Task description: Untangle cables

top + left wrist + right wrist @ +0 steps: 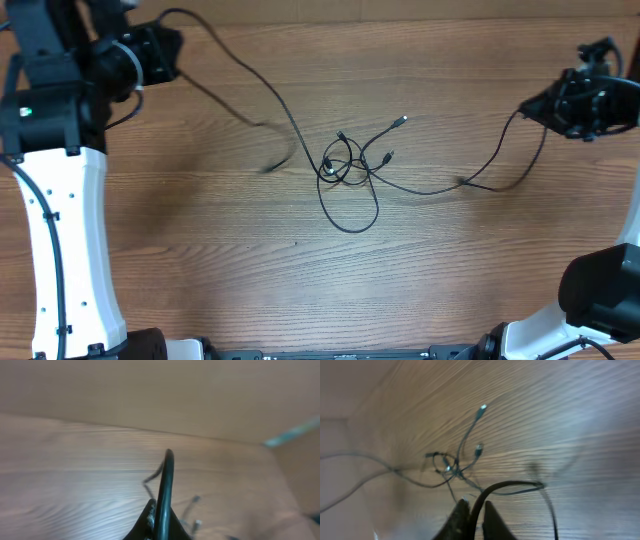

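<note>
Cables [345, 165]: knotted at table [200, 250] centre.
Left gripper [160, 521]: I had it closed on 1 cable, 10 o'clock.
Right gripper [474, 512]: closed on another, 2 o'clock.
Progress: 2 ends out, knot left, I judged.

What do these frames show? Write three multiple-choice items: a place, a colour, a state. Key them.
1. The tangled cables lie: A at the right edge; B near the middle of the table; C under the left arm.
2. The cables are: A white; B red; C black.
3. The left gripper is: A shut on a cable; B open, empty; C out of view.
Key: B, the overhead view shows the tangle mid-table; C, every cable looks black; A, the left wrist view shows a cable pinched in its grip.
</note>
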